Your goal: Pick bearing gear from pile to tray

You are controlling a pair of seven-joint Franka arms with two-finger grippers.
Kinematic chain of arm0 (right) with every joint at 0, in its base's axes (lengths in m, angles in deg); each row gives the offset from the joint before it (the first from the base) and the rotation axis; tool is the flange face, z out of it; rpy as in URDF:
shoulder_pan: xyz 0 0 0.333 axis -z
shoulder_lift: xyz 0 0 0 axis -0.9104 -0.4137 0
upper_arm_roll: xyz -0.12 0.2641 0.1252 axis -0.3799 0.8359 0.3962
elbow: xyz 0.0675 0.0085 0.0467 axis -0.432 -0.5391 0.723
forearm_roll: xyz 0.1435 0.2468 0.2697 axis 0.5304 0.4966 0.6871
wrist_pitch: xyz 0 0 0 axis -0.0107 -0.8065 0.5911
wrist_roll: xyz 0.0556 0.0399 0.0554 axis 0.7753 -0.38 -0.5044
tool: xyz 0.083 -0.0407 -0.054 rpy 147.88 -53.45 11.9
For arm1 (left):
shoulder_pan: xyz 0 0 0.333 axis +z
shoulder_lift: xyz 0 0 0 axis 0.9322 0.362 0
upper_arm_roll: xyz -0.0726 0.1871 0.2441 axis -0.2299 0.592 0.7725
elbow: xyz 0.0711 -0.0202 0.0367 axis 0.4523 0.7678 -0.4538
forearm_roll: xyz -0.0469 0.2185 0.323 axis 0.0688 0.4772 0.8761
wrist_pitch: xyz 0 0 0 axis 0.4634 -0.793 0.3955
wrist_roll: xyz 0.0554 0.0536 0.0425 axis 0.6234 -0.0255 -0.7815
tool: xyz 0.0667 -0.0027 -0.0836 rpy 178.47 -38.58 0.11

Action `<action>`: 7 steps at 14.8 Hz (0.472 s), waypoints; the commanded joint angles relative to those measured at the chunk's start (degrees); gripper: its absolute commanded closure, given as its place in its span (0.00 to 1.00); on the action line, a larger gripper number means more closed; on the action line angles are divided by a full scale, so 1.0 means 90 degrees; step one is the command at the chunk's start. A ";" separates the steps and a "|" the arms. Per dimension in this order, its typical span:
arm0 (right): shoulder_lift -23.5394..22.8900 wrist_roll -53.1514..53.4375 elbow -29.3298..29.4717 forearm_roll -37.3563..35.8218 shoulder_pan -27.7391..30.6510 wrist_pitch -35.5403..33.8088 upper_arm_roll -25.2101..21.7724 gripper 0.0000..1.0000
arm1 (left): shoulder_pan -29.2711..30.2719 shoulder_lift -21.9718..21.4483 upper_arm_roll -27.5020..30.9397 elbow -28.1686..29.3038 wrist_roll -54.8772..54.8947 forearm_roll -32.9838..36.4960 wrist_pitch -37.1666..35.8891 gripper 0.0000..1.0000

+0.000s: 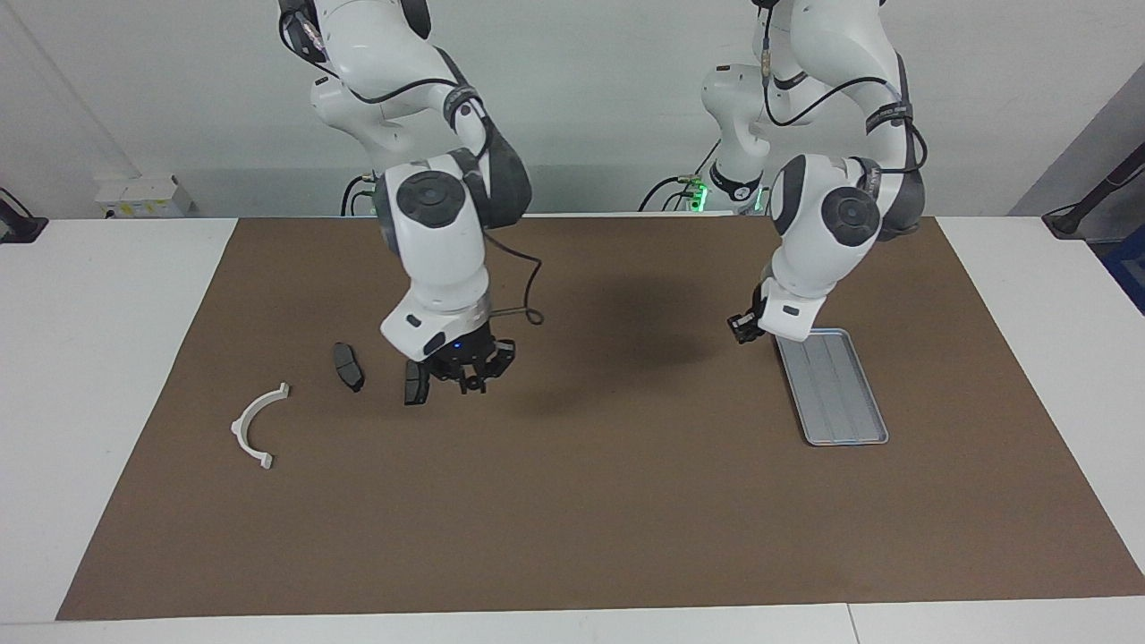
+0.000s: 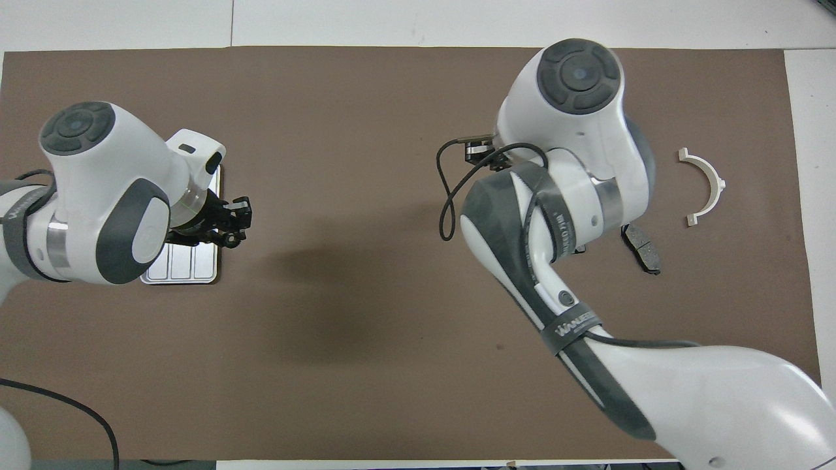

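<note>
Right gripper (image 1: 471,380) is high up, pointing down, whether open or shut I cannot tell; a dark plate (image 1: 415,383) lies below, off to its side; left gripper (image 1: 744,327) moves over the tray (image 1: 845,420) edge, grip unclear

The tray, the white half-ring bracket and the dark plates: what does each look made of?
Tray: likely metal, silver-grey with a dull sheen, pressed lengthwise grooves and a low rim. White half-ring bracket: probably moulded plastic, matte and evenly white. Two dark plates: dark grey, matte; whether metal, rubber or composite cannot be told.
</note>
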 commanded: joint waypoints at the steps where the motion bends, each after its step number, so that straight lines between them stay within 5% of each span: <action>1: -0.0058 0.1076 0.0056 -0.0100 -0.0592 0.0023 -0.0014 1.00 | 0.0474 -0.0268 -0.0068 0.0571 0.0959 -0.0049 0.0415 0.95; 4: -0.0136 0.1860 -0.0352 -0.0090 -0.1149 0.0617 -0.0005 1.00 | 0.0758 -0.0444 -0.0068 0.1314 0.1400 -0.0049 0.1547 0.95; 7: -0.0448 0.2203 -0.0676 -0.0100 -0.1376 0.1340 -0.0005 1.00 | 0.0954 -0.0425 -0.0058 0.1442 0.1810 -0.0049 0.1755 0.95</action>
